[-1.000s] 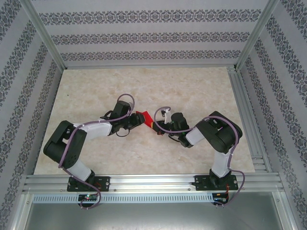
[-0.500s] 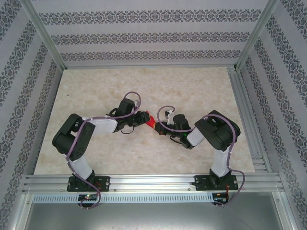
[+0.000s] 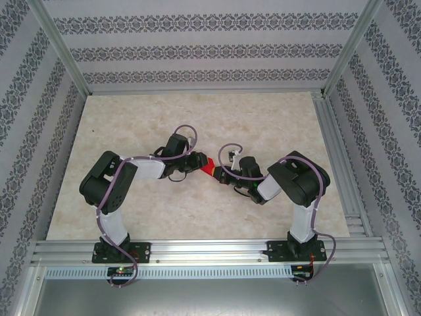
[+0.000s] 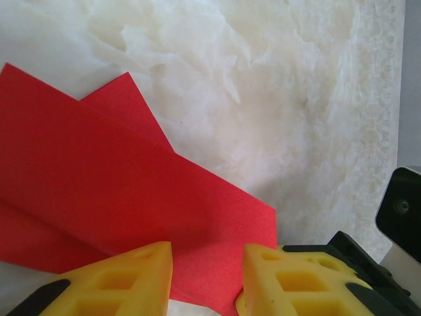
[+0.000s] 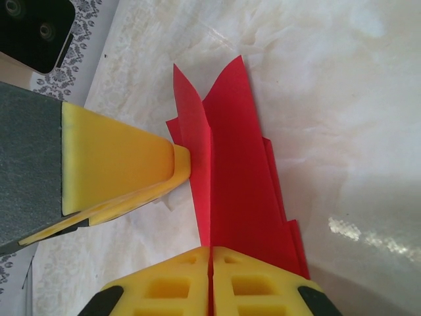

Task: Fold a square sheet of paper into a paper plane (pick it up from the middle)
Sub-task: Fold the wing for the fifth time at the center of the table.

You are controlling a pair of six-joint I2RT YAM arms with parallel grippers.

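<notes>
1. Paper plane (image 3: 209, 169), a small bright red folded paper dart, sits near the middle of the pale marble-patterned desk (image 3: 263, 125), between the tips of the two arms.
2. From the right side, the right tool (image 3: 218, 176) meets it. In the right wrist view its yellow fingers (image 5: 171, 289) are pressed together with the red sheet's edge pinched in the seam between them, so this tool (image 5: 212, 251) is clamped on the paper plane.
3. Out of that grip the plane (image 5: 230, 171) stands on edge, with its pointed flaps at the far end and its layered folds stepping off to the right.
4. From the left side, the left tool (image 3: 200, 162) reaches in. In the left wrist view its two yellow fingers (image 4: 131, 276) stand apart around a gap (image 4: 207, 250), and the red paper (image 4: 131, 197) shows in that gap and runs under both tips.
5. In the right wrist view, one yellow finger of the left tool (image 5: 125, 164) touches the plane's left face with its tip.
6. Whether the other left finger touches the paper I cannot tell.
</notes>
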